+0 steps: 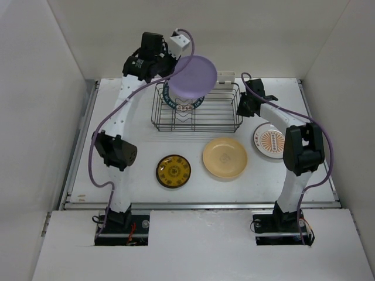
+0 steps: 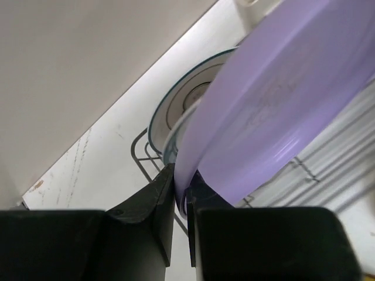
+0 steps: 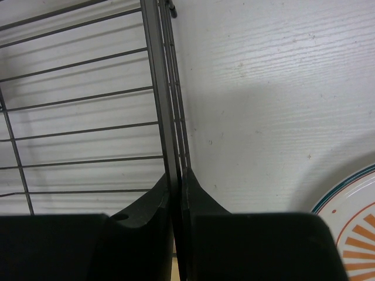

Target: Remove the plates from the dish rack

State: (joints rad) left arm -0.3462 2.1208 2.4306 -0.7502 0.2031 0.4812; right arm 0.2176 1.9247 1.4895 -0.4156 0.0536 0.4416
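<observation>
My left gripper (image 1: 171, 69) is shut on the rim of the lavender plate (image 1: 192, 76) and holds it tilted above the back left of the dish rack (image 1: 196, 123); the plate fills the left wrist view (image 2: 275, 111), pinched in my gripper (image 2: 180, 187). Two plates stand in the rack under it, a white-grey dark-rimmed one (image 2: 176, 108) and a teal patterned one (image 1: 184, 104), mostly hidden. My right gripper (image 1: 241, 105) is shut on the rack's right-hand wire wall (image 3: 167, 93). On the table lie the dark gold-centred plate (image 1: 173, 171), the yellow-tan plate (image 1: 225, 157) and the orange-patterned plate (image 1: 270, 140).
A white plastic holder (image 1: 225, 76) hangs on the rack's back side. White walls close in the table at the back and both sides. The orange-patterned plate's edge (image 3: 351, 234) lies just right of my right gripper.
</observation>
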